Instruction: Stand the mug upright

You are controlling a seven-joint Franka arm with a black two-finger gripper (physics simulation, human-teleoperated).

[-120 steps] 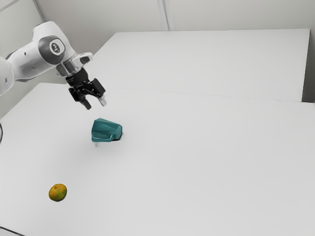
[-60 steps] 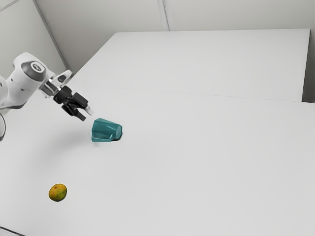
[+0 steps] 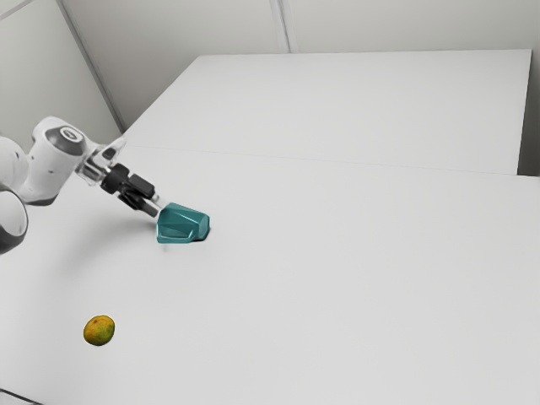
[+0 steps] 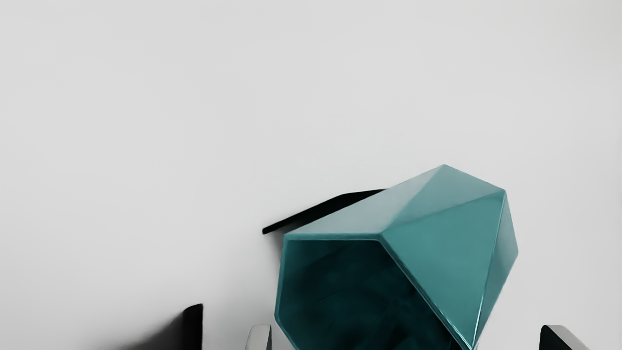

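The teal faceted mug (image 3: 182, 224) lies on its side on the table, its closed end toward the exterior view's right. My gripper (image 3: 158, 206) is low over the table at the mug's mouth end, coming in at a slant. In the wrist view the dark mouth of the mug (image 4: 437, 243) faces my hand, and the open gripper (image 4: 406, 338) has its fingertips apart, one to either side of the mug. Bare table shows between each fingertip and the mug's wall. The mug's handle cannot be made out.
A yellow-green fruit (image 3: 99, 330) sits on the white table (image 3: 354, 278), well apart from the mug, nearer the exterior view's bottom left. A raised white surface (image 3: 363, 105) stands toward the back, and pale walls rise behind it.
My hand first drew back toward the exterior view's left while lowering, then came down and forward to the mug's mouth end. Mug and fruit have stayed where they were.
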